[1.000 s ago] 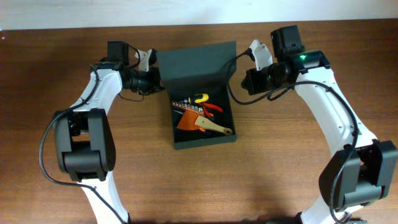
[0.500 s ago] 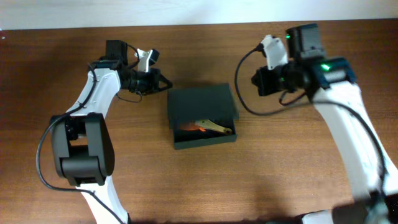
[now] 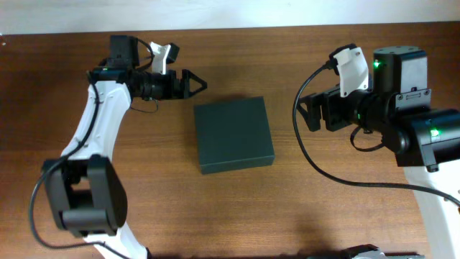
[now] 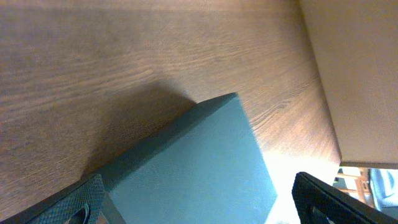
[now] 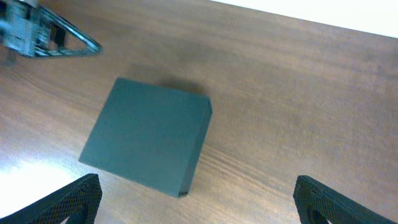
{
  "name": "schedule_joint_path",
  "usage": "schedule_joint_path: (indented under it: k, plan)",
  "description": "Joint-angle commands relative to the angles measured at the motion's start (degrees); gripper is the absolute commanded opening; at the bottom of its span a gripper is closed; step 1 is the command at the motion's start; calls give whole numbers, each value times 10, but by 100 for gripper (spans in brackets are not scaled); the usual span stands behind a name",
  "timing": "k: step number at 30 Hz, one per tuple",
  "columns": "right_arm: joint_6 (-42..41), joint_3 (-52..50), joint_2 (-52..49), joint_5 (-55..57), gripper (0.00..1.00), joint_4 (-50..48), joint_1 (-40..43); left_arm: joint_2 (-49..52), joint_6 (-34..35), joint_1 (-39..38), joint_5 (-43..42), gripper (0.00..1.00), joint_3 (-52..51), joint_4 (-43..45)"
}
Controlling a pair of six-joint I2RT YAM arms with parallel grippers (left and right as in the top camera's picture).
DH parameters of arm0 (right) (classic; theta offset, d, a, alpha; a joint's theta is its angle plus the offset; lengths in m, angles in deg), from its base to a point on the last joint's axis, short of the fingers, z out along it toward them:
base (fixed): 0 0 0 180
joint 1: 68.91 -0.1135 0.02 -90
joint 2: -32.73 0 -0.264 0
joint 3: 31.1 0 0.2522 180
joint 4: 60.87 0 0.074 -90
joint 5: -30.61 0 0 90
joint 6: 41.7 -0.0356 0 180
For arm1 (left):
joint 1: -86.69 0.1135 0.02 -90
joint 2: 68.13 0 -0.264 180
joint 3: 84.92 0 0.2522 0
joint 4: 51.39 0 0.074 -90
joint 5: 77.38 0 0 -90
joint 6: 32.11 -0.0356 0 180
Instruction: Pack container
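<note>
The container (image 3: pixel 233 135) lies shut on the wooden table, its dark green lid flat down and its contents hidden. My left gripper (image 3: pixel 195 84) hangs open just beyond the box's far left corner, touching nothing. In the left wrist view the container (image 4: pixel 199 162) fills the lower middle, between the wide-apart fingertips (image 4: pixel 81 202). My right gripper (image 3: pixel 307 115) stands open to the right of the box, raised and apart from it. From the right wrist the container (image 5: pixel 146 140) shows whole at centre left, and the fingertips (image 5: pixel 329 199) are spread with nothing between them.
Bare brown wood table (image 3: pixel 237 208) surrounds the box. A pale wall edge (image 3: pixel 230 14) runs along the table's far side. The left arm's gripper (image 5: pixel 50 37) shows at the top left of the right wrist view.
The lid has dropped from upright to fully shut, hiding the tools. Both grippers have opened and pulled back from the box; the right arm has risen toward the camera.
</note>
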Motion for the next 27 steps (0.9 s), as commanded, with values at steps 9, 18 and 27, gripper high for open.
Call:
schedule_joint_path:
  k: [9, 18, 27]
  plan:
    - [31, 7, 55, 10, 99, 67, -5, -200, -43, -2, 138, 99, 11, -155]
    - [51, -45, 223, 10, 99, 89, -5, -358, -50, -43, 185, 99, 4, -260]
    - [50, -184, 428, 10, 99, 99, -5, -491, -21, -115, 208, 99, -91, -269]
